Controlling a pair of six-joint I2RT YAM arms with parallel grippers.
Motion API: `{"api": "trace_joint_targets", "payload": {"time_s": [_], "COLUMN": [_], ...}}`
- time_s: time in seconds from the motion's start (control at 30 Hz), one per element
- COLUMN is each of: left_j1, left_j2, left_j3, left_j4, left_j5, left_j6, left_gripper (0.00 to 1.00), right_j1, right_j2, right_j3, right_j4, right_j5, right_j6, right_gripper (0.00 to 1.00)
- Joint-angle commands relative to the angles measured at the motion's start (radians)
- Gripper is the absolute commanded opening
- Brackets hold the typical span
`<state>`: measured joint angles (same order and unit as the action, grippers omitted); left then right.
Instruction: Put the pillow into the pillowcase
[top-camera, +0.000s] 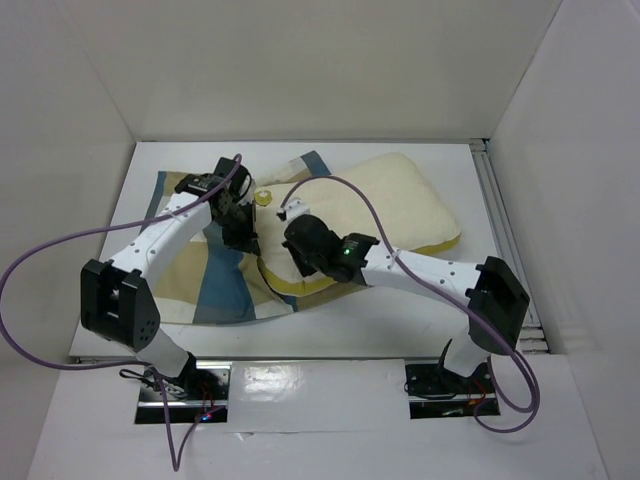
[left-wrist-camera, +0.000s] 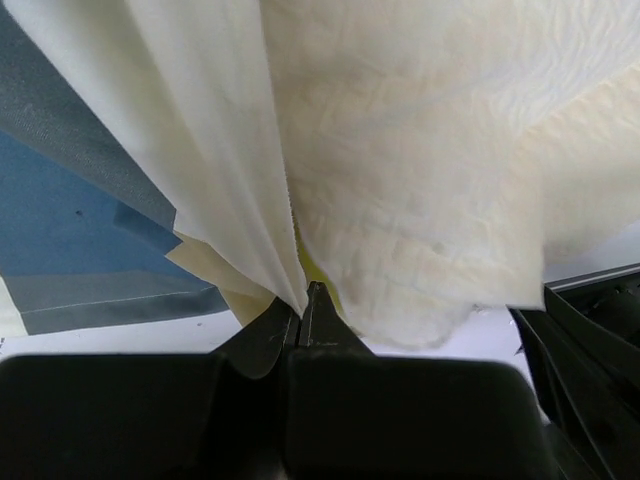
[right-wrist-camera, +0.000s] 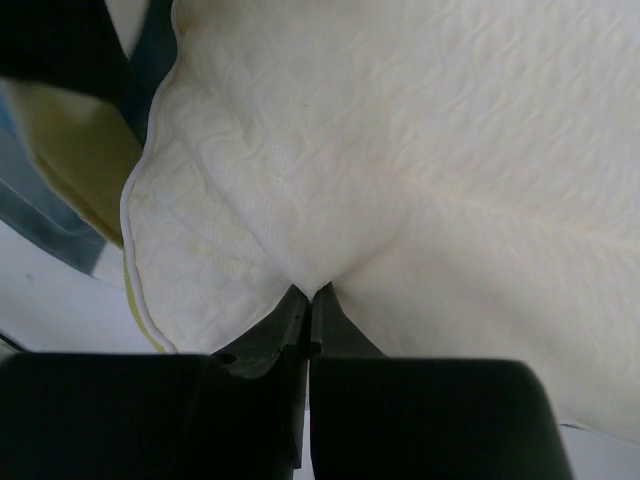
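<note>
Left gripper (left-wrist-camera: 305, 312): pinched tight on a fold of the pillowcase (left-wrist-camera: 70, 230), at its open edge.
Right gripper (right-wrist-camera: 310, 300): clamped on the pillow (right-wrist-camera: 420, 150), close to its yellow-edged corner.
Pillow: lies slanted across the table (top-camera: 400, 330), its near corner at the pillowcase's edge, most of it outside.
Pillowcase: spread on the left, under the left arm.
Grippers: close together, mid-table.

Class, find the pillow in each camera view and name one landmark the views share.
Top external: pillow lies right of centre.
Left wrist: pillow fills the upper right.
Right wrist: pillow fills most of the frame.
Shared landmark: the blue-checked pillowcase, left of the pillow in all three.
</note>
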<state>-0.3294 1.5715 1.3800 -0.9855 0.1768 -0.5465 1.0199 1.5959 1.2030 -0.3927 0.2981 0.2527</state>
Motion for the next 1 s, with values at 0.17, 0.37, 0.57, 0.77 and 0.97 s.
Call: {"api": "trace_joint_targets", "payload": {"time_s": [0.17,0.37,0.57,0.77,0.97], "left_j1": [-0.002,0.007,0.021,0.030,0.030], "left_j2": [-0.038,-0.038,-0.027,-0.027,-0.048], "left_j3": [0.076,0.126,0.100,0.054,0.056], "left_j4": [-0.081,-0.091,-0.082,-0.082,-0.114], "left_j5": [0.125,0.212,0.297,0.207,-0.040], "left_j6": [0.059,0.069,0.079,0.069,-0.007], "left_gripper": [0.00,0.00,0.00,0.00,0.66], "right_j1": [-0.043,-0.052,-0.052,-0.063,-0.110], "right_j2": [0.099,0.280,0.288,0.164,0.202], "right_j3": [0.221,0.198,0.118,0.014,0.056], "right_j4": [0.130,0.288,0.400,0.544,0.554], "right_j5": [0.062,-0.071,-0.155,-0.083,-0.100], "right_j6": [-0.013,0.080,0.201,0.335,0.410], "right_gripper": [0.00,0.00,0.00,0.00,0.00]}}
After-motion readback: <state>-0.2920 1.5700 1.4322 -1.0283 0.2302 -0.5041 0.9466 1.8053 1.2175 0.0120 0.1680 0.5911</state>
